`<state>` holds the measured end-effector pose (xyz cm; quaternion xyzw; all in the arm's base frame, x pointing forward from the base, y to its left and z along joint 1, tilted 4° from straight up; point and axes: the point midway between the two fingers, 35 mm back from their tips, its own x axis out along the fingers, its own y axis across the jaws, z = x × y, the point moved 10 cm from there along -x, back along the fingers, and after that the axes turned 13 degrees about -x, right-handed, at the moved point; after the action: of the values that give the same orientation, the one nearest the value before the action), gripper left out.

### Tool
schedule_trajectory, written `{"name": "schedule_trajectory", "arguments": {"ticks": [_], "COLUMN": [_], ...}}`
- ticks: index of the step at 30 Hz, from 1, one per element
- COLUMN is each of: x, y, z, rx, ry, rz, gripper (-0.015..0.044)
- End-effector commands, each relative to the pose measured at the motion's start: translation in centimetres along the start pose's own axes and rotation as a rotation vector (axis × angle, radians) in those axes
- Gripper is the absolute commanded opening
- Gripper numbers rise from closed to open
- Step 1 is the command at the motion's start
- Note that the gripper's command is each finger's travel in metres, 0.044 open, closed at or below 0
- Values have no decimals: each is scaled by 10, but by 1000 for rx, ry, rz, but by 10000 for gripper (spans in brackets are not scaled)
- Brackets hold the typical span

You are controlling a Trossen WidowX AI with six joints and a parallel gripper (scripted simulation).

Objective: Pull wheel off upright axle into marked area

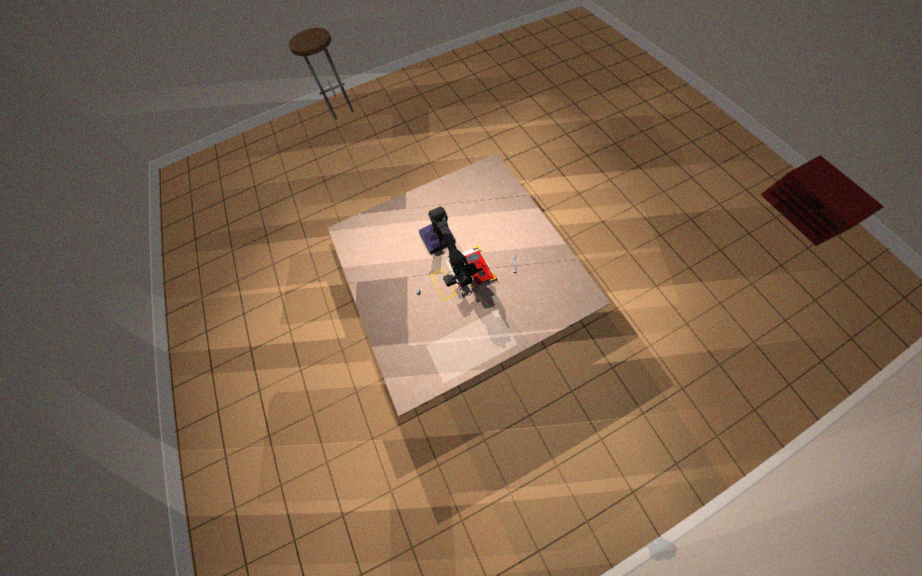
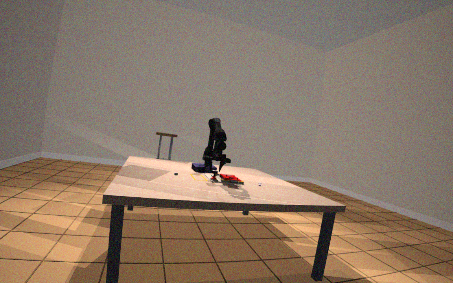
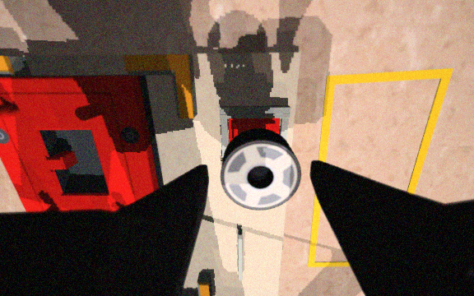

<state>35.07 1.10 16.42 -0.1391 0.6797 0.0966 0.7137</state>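
The wheel (image 3: 260, 177), white-spoked with a dark tyre, sits on the upright axle over its small red and grey base (image 3: 253, 124). In the exterior view the wheel (image 2: 214, 173) shows as a small dark shape on the table. My gripper (image 3: 258, 170) (image 1: 461, 282) (image 2: 220, 164) is open and hangs above the wheel, one black finger on each side with a clear gap to the tyre. The marked area is a yellow outline (image 3: 385, 76) (image 1: 438, 286) (image 2: 198, 178) on the table just right of the wheel in the wrist view; nothing lies inside it.
A red plate (image 3: 27, 107) (image 1: 480, 266) (image 2: 231, 177) lies left of the axle in the wrist view. A blue block (image 1: 432, 236) (image 2: 199, 167) sits by the arm's base. A small dark piece (image 1: 417, 292) (image 2: 176, 173) and a small white piece (image 1: 515, 263) (image 2: 260, 184) lie farther off on the table (image 1: 486, 343).
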Motion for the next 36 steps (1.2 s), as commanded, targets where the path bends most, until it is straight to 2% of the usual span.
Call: {"name": "schedule_trajectory", "arguments": {"ticks": [1,9,14,15,36], "x": [0,0,-1,-1,-8], "y": [0,0,0,0,0], "z": [0,0,0,0,0], "rx": [0,0,0,0,-1], "ry": [1,1,1,1,0], "rz": [0,0,0,0,0], "gripper": [195,142,10,0,0]}}
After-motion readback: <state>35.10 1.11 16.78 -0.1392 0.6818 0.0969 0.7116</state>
